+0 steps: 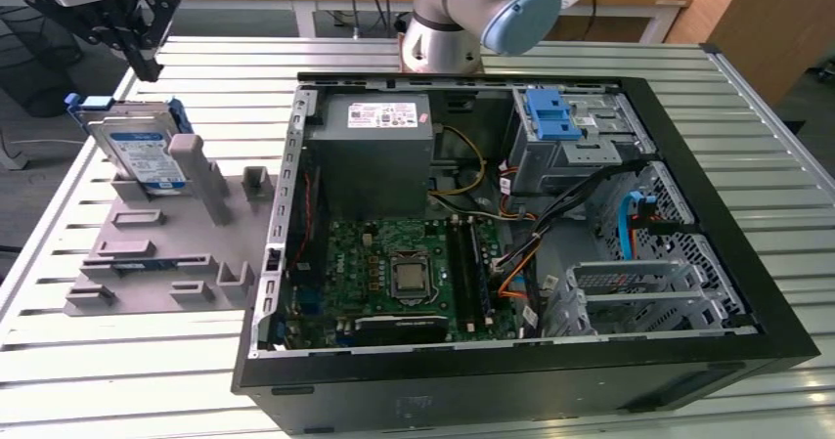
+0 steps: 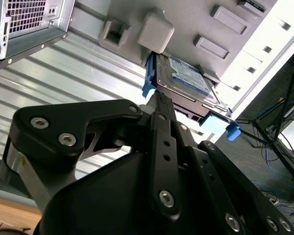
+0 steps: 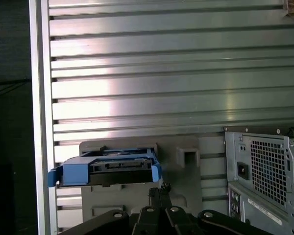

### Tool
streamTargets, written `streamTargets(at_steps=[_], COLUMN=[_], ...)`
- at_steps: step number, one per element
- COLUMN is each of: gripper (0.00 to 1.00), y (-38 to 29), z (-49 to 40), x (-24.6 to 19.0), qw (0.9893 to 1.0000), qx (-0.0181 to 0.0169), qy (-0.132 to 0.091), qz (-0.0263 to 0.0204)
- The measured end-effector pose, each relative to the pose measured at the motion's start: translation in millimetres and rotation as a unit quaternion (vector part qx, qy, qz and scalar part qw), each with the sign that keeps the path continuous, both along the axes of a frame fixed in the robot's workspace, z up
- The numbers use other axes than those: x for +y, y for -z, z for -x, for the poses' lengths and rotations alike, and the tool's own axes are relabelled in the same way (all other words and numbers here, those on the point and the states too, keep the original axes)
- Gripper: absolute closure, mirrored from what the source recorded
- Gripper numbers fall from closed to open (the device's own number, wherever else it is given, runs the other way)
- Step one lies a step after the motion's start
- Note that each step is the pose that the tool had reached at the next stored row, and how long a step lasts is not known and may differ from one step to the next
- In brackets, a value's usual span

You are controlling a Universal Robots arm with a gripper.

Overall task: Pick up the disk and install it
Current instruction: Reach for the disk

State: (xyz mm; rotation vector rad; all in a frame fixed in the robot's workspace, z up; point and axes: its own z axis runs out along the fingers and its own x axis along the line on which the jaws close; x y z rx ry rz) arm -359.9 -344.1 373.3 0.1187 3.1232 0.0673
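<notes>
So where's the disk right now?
The disk stands propped on the grey holder at the exterior view's left, beside the open computer case. The gripper hangs close above it.

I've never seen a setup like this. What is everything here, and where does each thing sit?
disk: one, silver in a blue frame, propped in the holder at the exterior view's left
holder: one, grey, on the table beside the computer case
computer case: one, black, open, mid-table
power supply: one, grey box, inside the case
circuit board: one, green, inside the case
table: one, silver slats, under everything
arm: one, grey and blue, at the case's far side in the exterior view
gripper: one, black, fingers shut and empty, above the disk
</notes>
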Motion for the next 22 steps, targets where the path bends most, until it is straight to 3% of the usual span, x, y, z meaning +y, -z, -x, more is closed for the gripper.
streamTargets(at_steps=[7, 22], gripper=[0.89, 0.89], y=[0.0, 0.0], z=[7.7, 8.9], x=[2.2, 2.2], qw=[1.0, 1.0], qx=[0.0001, 0.0], qy=[0.0, 0.0], qz=[0.0, 0.0])
